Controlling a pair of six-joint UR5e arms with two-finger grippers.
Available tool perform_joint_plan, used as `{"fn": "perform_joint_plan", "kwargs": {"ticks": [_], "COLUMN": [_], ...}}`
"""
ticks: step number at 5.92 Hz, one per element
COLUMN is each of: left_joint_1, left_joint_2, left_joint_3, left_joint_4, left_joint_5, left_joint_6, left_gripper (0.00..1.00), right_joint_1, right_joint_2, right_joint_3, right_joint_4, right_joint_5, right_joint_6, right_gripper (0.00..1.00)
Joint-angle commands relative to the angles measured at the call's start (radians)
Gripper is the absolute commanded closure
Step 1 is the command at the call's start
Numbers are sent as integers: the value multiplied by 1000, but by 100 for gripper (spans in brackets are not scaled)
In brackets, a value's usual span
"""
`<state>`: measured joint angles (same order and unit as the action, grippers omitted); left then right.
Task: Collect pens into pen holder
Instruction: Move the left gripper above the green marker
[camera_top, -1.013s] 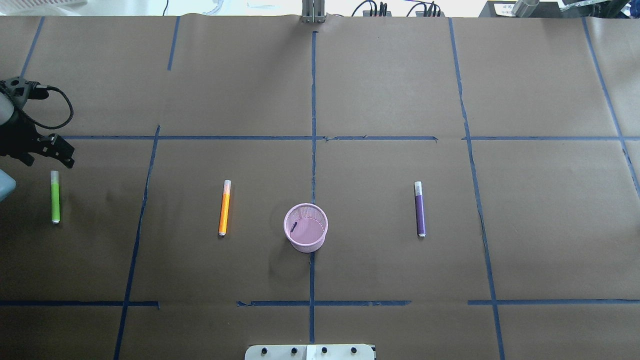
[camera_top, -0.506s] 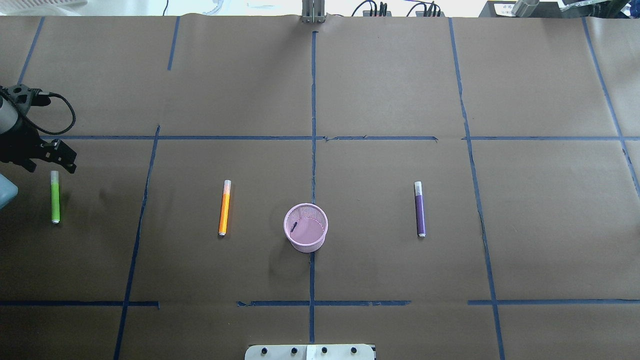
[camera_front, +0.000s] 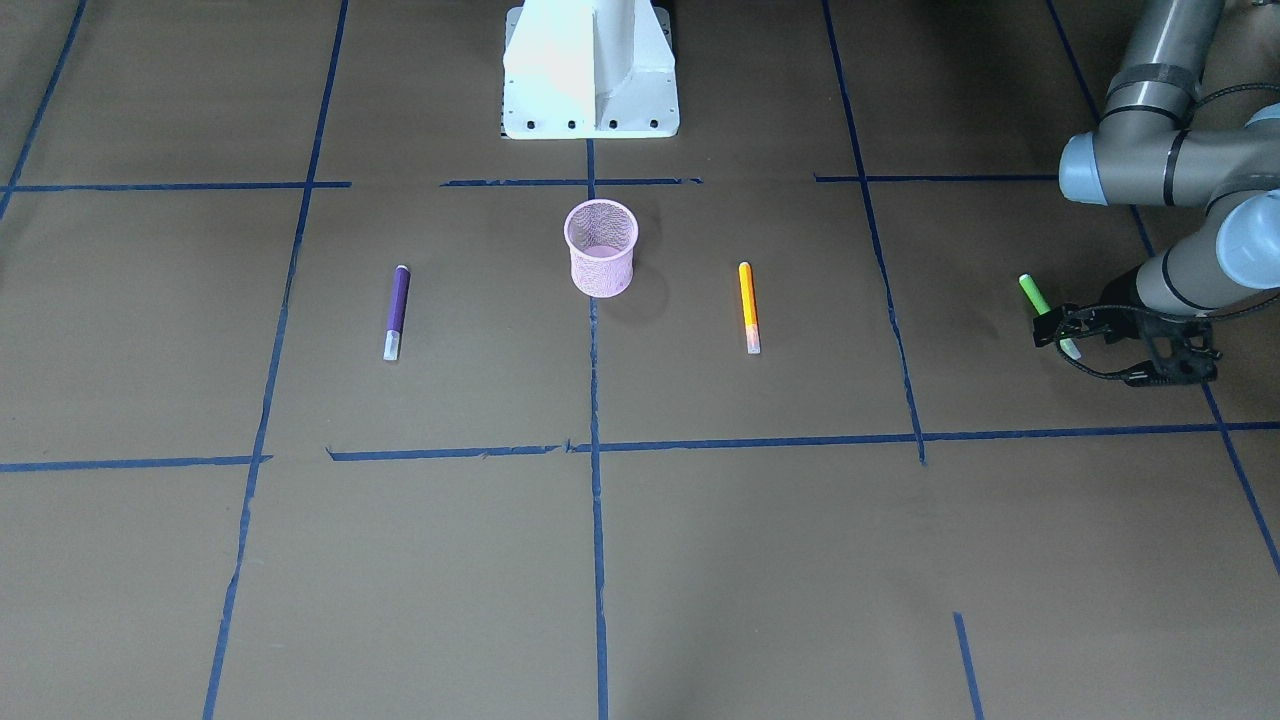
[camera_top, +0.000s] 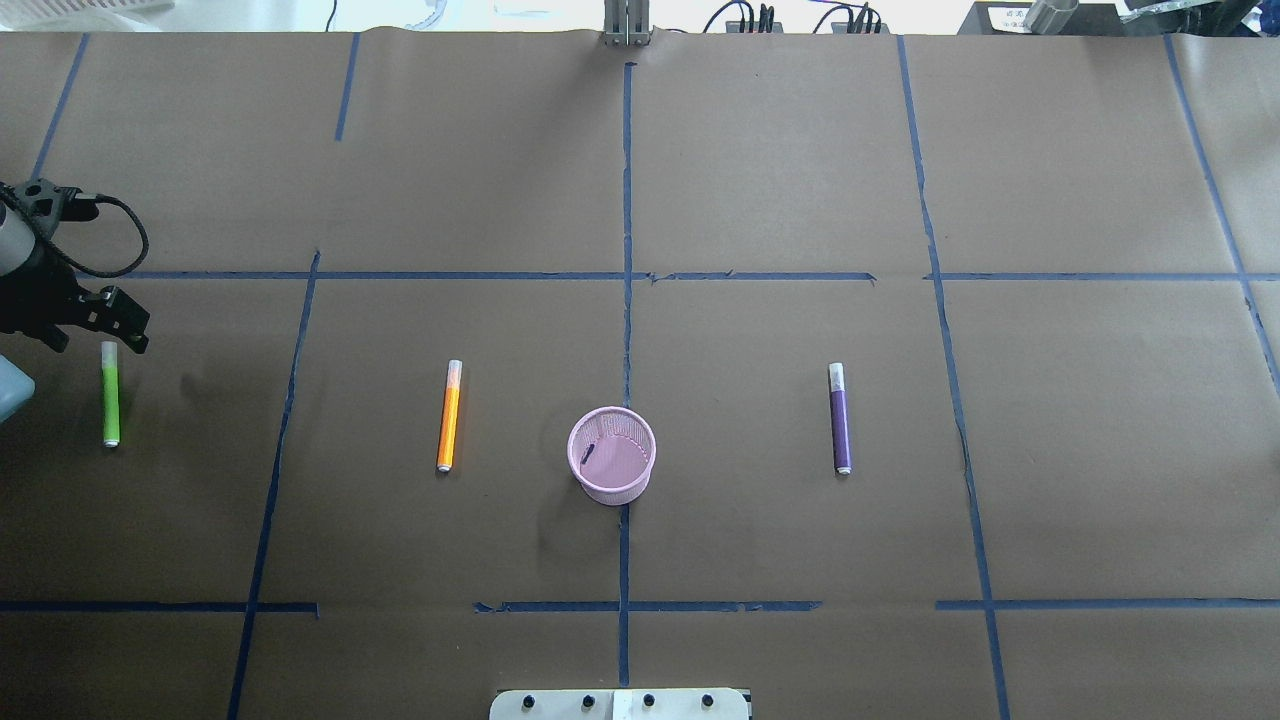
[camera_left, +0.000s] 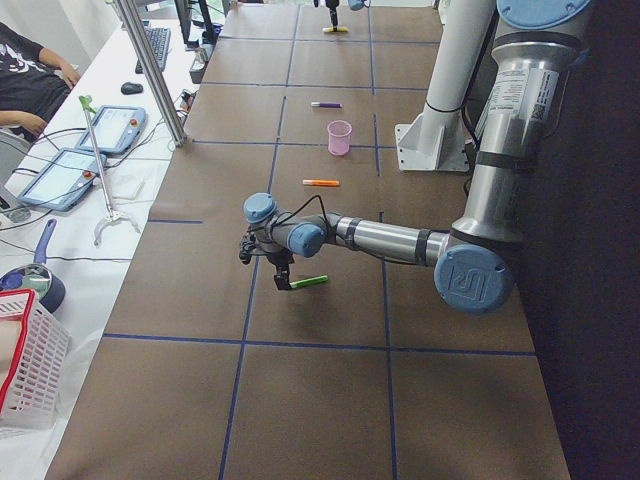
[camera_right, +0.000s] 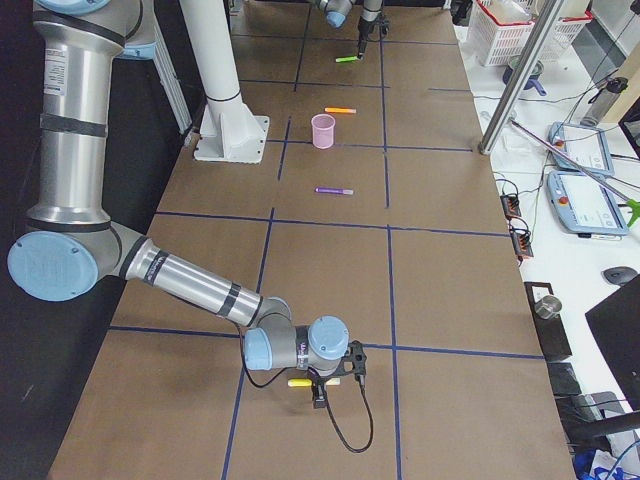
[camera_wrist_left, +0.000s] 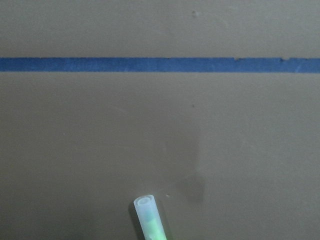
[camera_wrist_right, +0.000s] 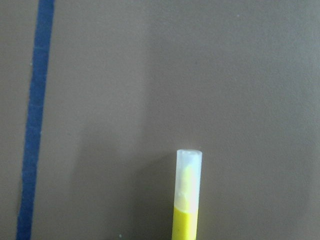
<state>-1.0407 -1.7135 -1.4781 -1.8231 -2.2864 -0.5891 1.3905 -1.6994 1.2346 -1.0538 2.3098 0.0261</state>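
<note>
The pink mesh pen holder (camera_top: 612, 468) stands upright at the table's middle. The orange pen (camera_top: 449, 415) lies to its left and the purple pen (camera_top: 840, 418) to its right. The green pen (camera_top: 110, 400) lies at the far left. My left gripper (camera_top: 95, 335) hovers over its pale cap end (camera_wrist_left: 146, 206), jaws apart on either side, holding nothing. My right gripper (camera_right: 318, 390) shows only in the exterior left and right views, low over a yellow pen (camera_right: 298, 382). It is open. That pen's cap shows in the right wrist view (camera_wrist_right: 189, 175).
The white robot base (camera_front: 590, 70) sits at the table's near edge. Blue tape lines (camera_top: 625, 300) grid the brown paper. Beside the table's far edge are a metal post (camera_left: 150, 70), tablets (camera_left: 115, 125) and a red-and-white basket (camera_left: 25, 370).
My left gripper has shifted a little toward the green pen's cap end. The pens and the holder have not moved.
</note>
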Motion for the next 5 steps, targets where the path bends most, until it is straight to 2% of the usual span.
{"fn": "perform_joint_plan", "kwargs": {"ticks": [1,4,5], "left_joint_1": [4,27,27], "left_joint_2": [0,2,2], "left_joint_3": [44,65,65], "left_joint_4": [-66,-174,-174], "left_joint_5": [2,5,5], "left_joint_6": [-30,-132,-133], "left_gripper": [0,0,0], "right_joint_1": [-1,-2,-2], "right_joint_2": [4,4,4], "right_joint_3": [-1,-1,-1], "right_joint_4": [0,0,0], "right_joint_5": [-1,-1,-3], "right_joint_6": [0,0,0], "right_gripper": [0,0,0]}}
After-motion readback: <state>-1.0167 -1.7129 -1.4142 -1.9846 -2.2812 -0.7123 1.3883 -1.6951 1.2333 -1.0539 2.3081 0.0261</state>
